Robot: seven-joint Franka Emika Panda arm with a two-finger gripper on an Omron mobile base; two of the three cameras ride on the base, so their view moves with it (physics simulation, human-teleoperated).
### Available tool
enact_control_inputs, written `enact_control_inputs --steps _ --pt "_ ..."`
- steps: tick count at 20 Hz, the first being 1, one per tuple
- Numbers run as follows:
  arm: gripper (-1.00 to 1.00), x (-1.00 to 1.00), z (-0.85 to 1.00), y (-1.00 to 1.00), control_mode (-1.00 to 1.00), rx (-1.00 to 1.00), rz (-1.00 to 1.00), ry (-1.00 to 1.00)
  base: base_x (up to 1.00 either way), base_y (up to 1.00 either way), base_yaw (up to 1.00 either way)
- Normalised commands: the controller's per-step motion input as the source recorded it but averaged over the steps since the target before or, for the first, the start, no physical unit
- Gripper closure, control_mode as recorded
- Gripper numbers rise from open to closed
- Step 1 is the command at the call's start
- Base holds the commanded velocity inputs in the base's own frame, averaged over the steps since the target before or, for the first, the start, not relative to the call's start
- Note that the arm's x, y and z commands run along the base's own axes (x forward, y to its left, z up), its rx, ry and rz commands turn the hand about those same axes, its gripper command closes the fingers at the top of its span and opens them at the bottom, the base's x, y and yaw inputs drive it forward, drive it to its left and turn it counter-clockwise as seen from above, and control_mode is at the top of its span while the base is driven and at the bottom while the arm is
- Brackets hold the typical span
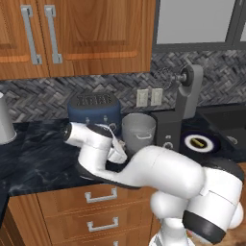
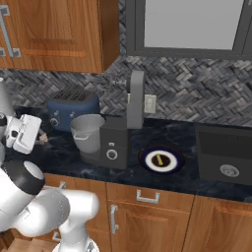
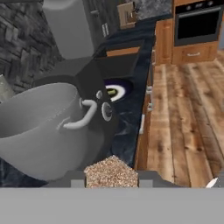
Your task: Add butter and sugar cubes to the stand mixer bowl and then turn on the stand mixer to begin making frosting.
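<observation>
My gripper (image 3: pixel 110 178) is shut on a tan speckled sugar cube (image 3: pixel 110 169), pinched between both fingertips. In the right base view the gripper (image 2: pixel 43 138) hovers over the counter, left of the stand mixer bowl (image 2: pixel 87 129) and in front of the toaster. The pale grey bowl (image 3: pixel 39 127) stands close ahead with its side handle (image 3: pixel 81 118) facing me; its inside is hidden. It sits on the dark stand mixer (image 2: pixel 120 135), whose head (image 1: pixel 190 79) is tilted up; the knob (image 2: pixel 112 154) is on the base. The butter (image 2: pixel 159 160) lies on a blue-rimmed plate (image 2: pixel 172 165) right of the mixer.
A navy toaster (image 2: pixel 73 109) stands behind the bowl by the backsplash. A dark sink (image 2: pixel 226 152) lies at the right of the counter. A pale canister (image 1: pixel 4 124) stands far left. Wooden wall cabinets (image 1: pixel 91 33) hang above.
</observation>
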Motion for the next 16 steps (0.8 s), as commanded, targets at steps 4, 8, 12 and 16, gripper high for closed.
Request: enact_control_inputs --steps 4,8,12,16 --pt "1.0 0.01 0.92 0.0 -1.0 0.0 -0.14 -0.06 0.0 0.0 0.0" --pt "1.0 0.23 0.59 0.0 -1.0 0.0 -0.11 0.0 0.0 0.0 0.0" --pt "1.0 0.41 0.09 -0.11 -1.0 -0.04 -0.03 -0.01 0.0 0.0 0.0" --pt "1.0 0.46 -0.02 -0.3 -1.0 -0.03 0.05 -0.06 0.0 0.0 0.0"
